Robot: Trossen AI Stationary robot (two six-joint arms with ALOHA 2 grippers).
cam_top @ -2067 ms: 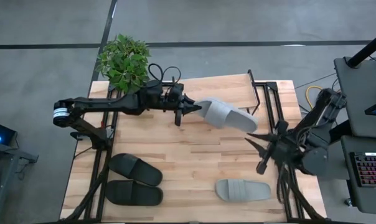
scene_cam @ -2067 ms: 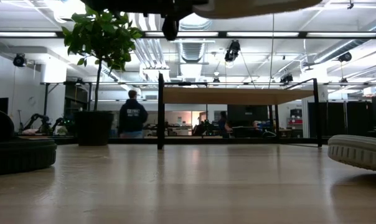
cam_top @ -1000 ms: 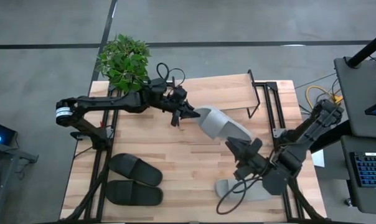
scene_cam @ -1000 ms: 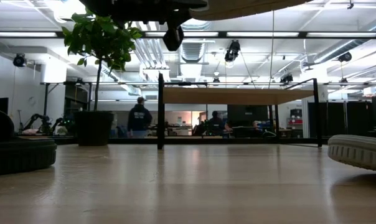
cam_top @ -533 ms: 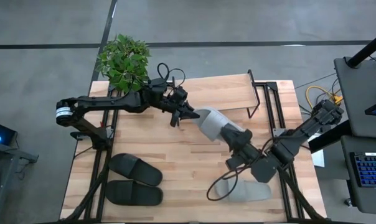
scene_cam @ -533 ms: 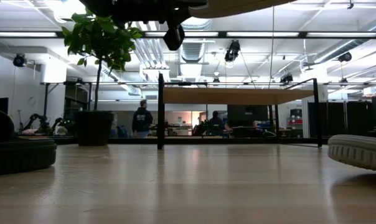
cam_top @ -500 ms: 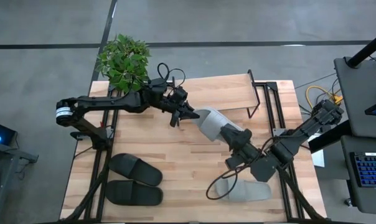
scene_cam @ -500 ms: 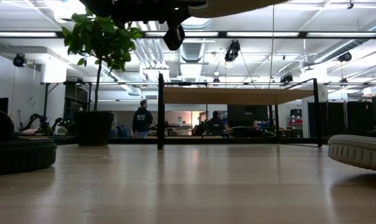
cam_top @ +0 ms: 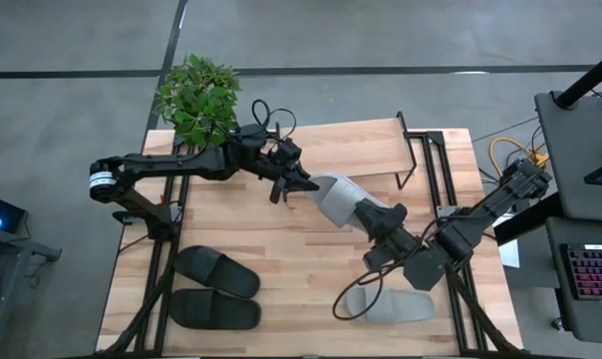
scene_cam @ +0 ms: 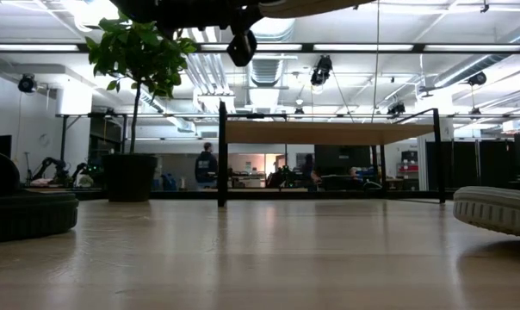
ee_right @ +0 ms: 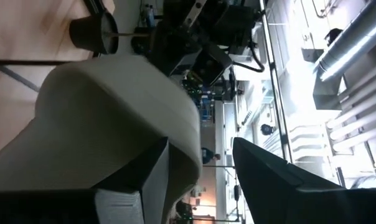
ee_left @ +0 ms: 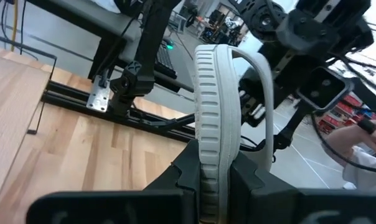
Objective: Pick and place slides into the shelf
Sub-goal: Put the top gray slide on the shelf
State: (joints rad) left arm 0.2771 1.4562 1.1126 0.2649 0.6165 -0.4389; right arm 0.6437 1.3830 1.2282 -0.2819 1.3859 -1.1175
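Note:
A light grey slide (cam_top: 346, 199) hangs in the air in front of the shelf (cam_top: 366, 148), a wooden plank on a black frame. My left gripper (cam_top: 299, 182) is shut on the slide's left end. My right gripper (cam_top: 389, 221) is open at the slide's right end (ee_right: 132, 106), one finger on each side of it; whether either finger touches it I cannot tell. A second grey slide (cam_top: 391, 304) lies flat on the table under the right arm. Two black slides (cam_top: 216, 271) (cam_top: 214, 311) lie side by side at the near left. My left gripper pinches the sole's ribbed rim (ee_left: 206, 168) at the slide's left end between its two fingers. The fingers come level from the table's left and lie along the slide. The slide is lifted clear, turned on its edge, with the strap (ee_left: 263, 93) to one side.
A potted plant (cam_top: 196, 98) stands at the far left corner beside the shelf. The shelf's black end frame (cam_top: 418, 150) rises at the right. In the low view the resting grey slide (scene_cam: 497, 208) and a black slide (scene_cam: 27, 213) flank the bare middle of the table.
My right gripper has moved from the near right of the table toward the middle, and now stands at the held slide's right end with its fingers around it. My left gripper and the slide have shifted and turned a little.

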